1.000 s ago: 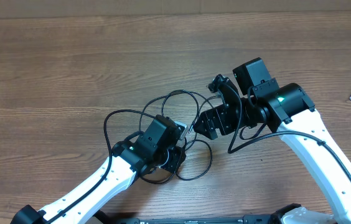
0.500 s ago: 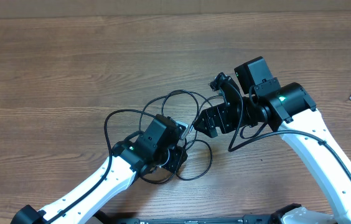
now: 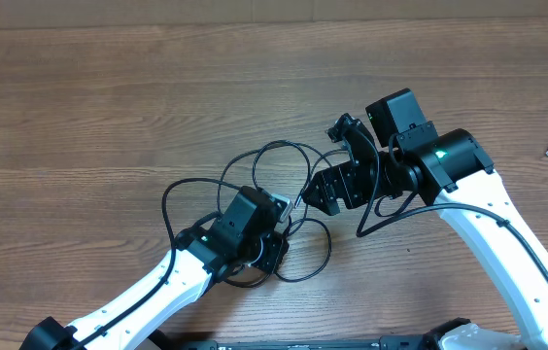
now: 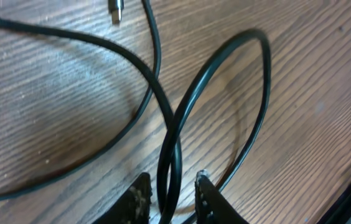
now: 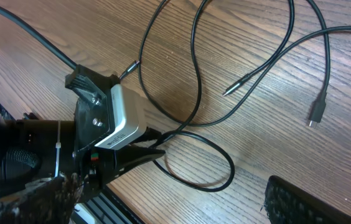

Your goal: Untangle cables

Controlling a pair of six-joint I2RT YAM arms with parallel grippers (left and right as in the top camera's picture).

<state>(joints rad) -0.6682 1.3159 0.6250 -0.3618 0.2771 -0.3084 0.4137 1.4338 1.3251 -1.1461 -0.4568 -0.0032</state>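
1. Left pincer [image 4: 172, 198] straddles two crossed cables [image 4: 174, 134]; clamped or loose, I cannot tell.
2. Loops fan out on the table just ahead of it.
3. Right pincer [image 5: 163, 199] hovers beyond them, fingers spread wide.
4. Best play: pinch one strand firmly, draw slowly, watch that crossing.

overhead: straight down, far, whole counter [image 3: 109, 97]
left wrist: super close
right wrist: mid-range, facing 8 o'clock
shared: cables [image 4: 174, 118]
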